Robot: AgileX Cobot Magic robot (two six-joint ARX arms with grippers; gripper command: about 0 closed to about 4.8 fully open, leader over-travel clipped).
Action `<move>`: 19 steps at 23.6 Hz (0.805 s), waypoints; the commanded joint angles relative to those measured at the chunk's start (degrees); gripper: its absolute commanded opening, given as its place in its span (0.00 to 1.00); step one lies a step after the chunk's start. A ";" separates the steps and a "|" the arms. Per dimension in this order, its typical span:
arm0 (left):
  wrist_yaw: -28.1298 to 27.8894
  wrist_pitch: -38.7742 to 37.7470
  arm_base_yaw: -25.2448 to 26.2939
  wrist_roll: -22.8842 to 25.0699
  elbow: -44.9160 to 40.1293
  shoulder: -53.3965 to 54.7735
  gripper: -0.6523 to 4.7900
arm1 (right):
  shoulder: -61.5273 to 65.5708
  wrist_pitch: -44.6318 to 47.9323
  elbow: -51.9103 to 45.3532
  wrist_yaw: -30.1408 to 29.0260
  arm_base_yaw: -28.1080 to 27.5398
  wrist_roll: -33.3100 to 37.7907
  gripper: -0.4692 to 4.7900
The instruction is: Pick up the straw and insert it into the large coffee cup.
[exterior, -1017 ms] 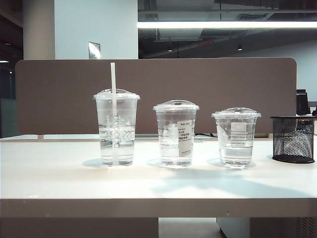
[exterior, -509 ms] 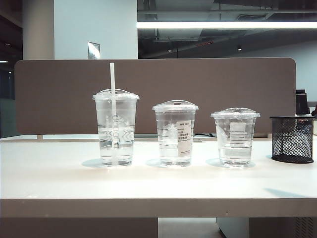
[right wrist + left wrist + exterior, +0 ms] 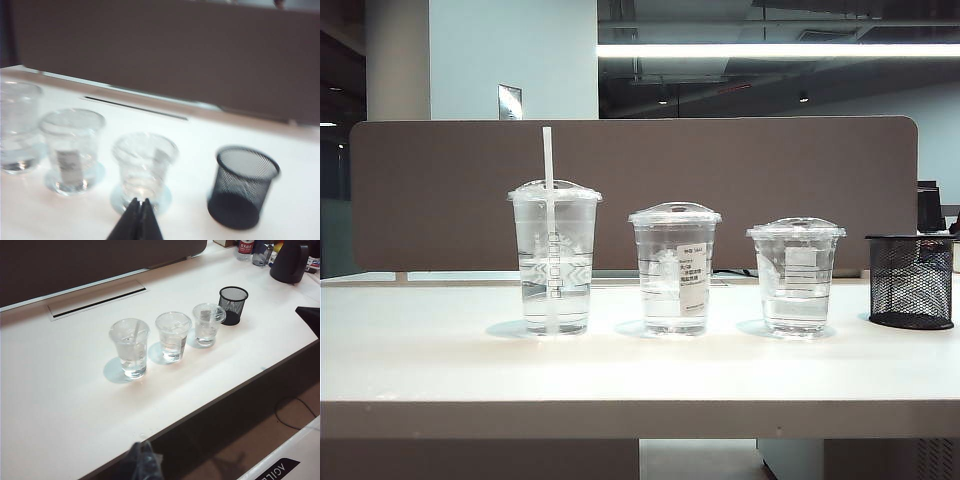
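Since the earlier frame, a shadow has left the tabletop; nothing else on it moved. We find the thin white straw (image 3: 548, 160) upright through the domed lid of the tall clear coffee cup (image 3: 555, 258), task apparently complete. Right gripper (image 3: 140, 202) hangs pinched, empty, nearside of the cups; left gripper (image 3: 141, 460) hangs off the table edge, shut and empty.

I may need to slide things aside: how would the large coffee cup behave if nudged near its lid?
The large coffee cup, tall and only part-filled with water, would probably tip rather than slide. Its thin clear wall likely flexes. The straw would sway with it.
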 commanded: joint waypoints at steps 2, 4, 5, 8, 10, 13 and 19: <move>0.17 -0.02 0.09 -0.13 0.09 0.09 0.11 | -2.36 -2.21 -1.40 -3.19 -3.91 2.64 0.08; 0.20 -0.02 0.09 -0.13 0.09 0.09 0.11 | -2.93 -2.40 -2.45 -3.87 -5.31 2.64 0.08; 0.17 -0.02 0.09 -0.13 0.09 0.09 0.11 | -3.04 -2.40 -3.13 -4.74 -5.99 2.64 0.08; 0.17 -0.02 0.07 -0.13 0.11 0.09 0.11 | -3.04 -2.43 -6.60 -10.19 -7.82 2.69 0.08; 0.17 -0.02 0.09 -0.13 0.11 0.09 0.11 | -3.15 -5.16 -6.97 -10.91 -8.20 2.69 0.08; 0.17 -0.02 0.09 -0.13 0.11 0.09 0.11 | -3.50 -8.63 -6.97 -8.44 -8.24 2.67 0.08; 0.17 -0.02 0.09 -0.15 0.11 0.09 0.11 | -3.89 -11.26 -6.95 1.22 -8.41 2.86 0.08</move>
